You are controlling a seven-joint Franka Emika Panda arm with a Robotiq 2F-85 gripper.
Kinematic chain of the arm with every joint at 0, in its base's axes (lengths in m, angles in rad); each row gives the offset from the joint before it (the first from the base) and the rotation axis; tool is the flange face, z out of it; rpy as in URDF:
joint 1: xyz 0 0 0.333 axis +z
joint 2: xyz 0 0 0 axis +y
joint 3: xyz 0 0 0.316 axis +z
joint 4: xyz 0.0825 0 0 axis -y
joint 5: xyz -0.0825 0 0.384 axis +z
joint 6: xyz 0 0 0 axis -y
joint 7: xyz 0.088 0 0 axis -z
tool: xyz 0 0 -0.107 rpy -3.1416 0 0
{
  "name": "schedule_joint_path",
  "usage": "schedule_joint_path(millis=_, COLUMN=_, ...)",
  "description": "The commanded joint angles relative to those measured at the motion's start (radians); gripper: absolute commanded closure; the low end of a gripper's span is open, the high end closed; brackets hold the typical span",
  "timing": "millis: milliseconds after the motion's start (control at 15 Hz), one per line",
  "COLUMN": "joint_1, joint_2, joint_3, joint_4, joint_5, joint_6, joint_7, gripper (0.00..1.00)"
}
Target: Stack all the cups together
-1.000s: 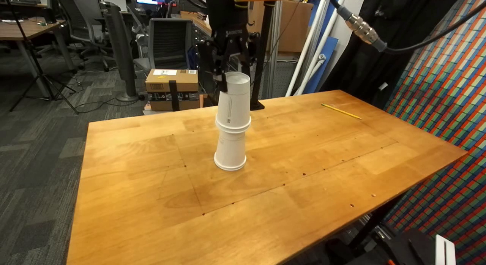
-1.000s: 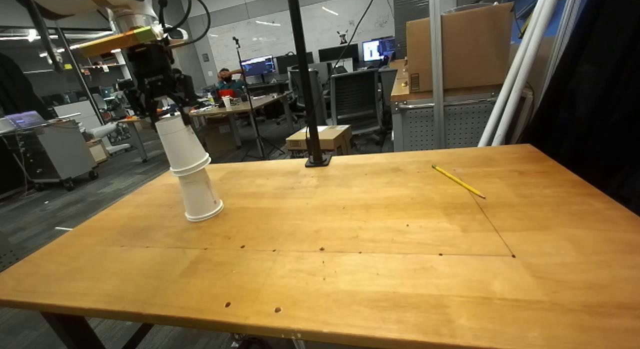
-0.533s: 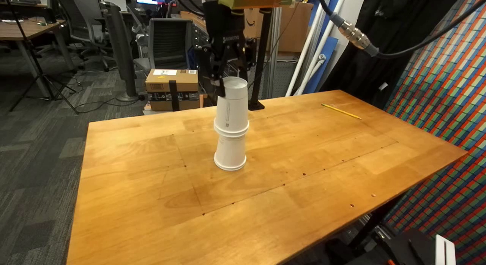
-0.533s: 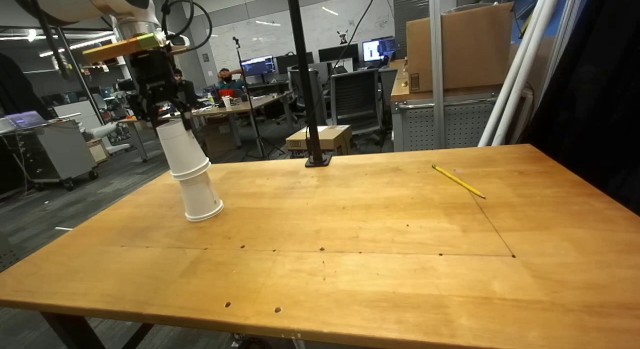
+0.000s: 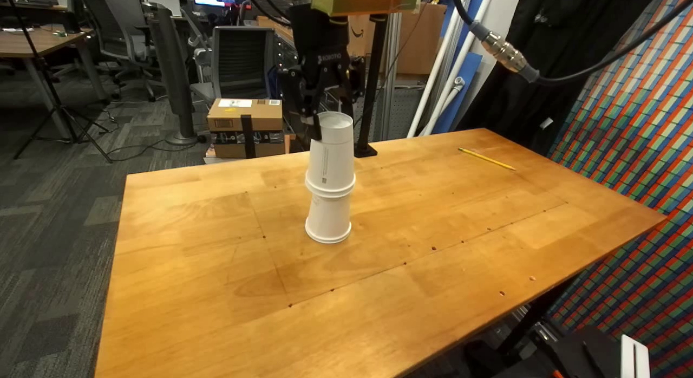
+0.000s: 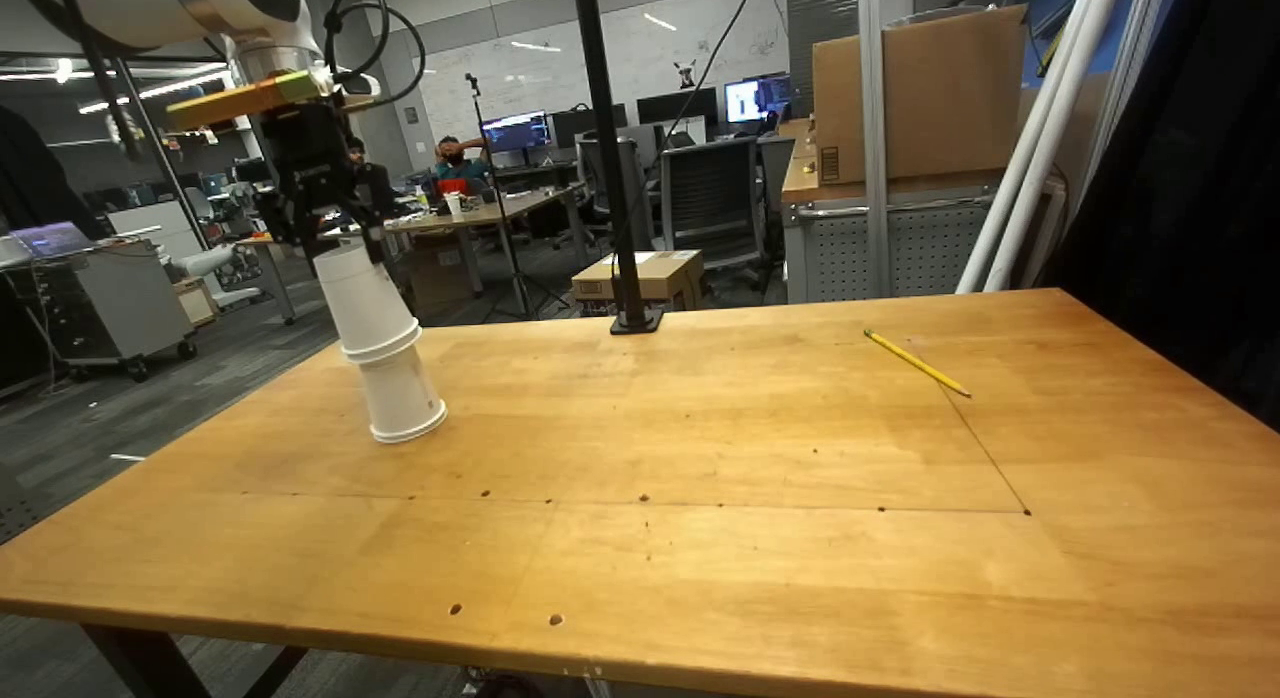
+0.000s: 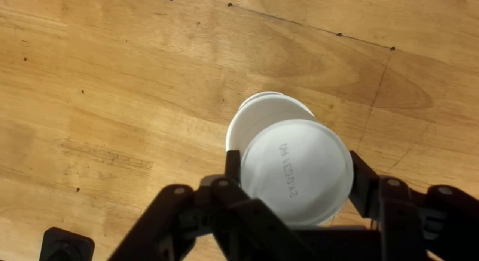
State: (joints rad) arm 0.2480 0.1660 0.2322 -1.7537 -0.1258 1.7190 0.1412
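My gripper (image 5: 331, 124) is shut on the upper white cup (image 5: 331, 158), with its fingers (image 7: 232, 165) against opposite sides near the cup's base. The upper cup is upside down; it also shows in the other views (image 6: 368, 303) (image 7: 295, 167). Two rim lines show at its lower edge, so it may be more than one nested cup. It sits over the top of the lower white cup (image 5: 328, 218), which stands upside down on the table (image 5: 216, 269). The lower cup's top is hidden inside. In an exterior view the stack (image 6: 400, 393) looks slightly tilted.
A yellow pencil (image 5: 486, 158) lies on the table far from the cups; it shows in both exterior views (image 6: 917, 363). A black post (image 6: 612, 128) rises from the table's back edge, behind the gripper in an exterior view. Cardboard boxes (image 5: 246, 123) stand beyond the table.
My gripper and the upper cup have moved down a little, so the upper cup covers more of the lower cup. The lower cup has not moved.
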Motion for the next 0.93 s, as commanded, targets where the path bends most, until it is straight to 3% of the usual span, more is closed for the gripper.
schedule_joint_path(millis=0, joint_1=0.004, joint_2=-0.009, joint_3=-0.004, joint_4=-0.013, joint_5=0.029, joint_6=0.020, joint_7=0.007, gripper=0.54)
schedule_joint_path(millis=67, joint_1=0.003, joint_2=-0.012, joint_3=-0.004, joint_4=-0.022, joint_5=0.031, joint_6=0.023, joint_7=0.008, gripper=0.10)
schedule_joint_path(millis=267, joint_1=0.002, joint_2=-0.018, joint_3=-0.004, joint_4=-0.039, joint_5=0.039, joint_6=0.029, joint_7=0.007, gripper=0.00)
schedule_joint_path(millis=867, joint_1=-0.004, joint_2=-0.038, joint_3=-0.007, joint_4=-0.056, joint_5=0.075, joint_6=0.060, joint_7=-0.002, gripper=0.00)
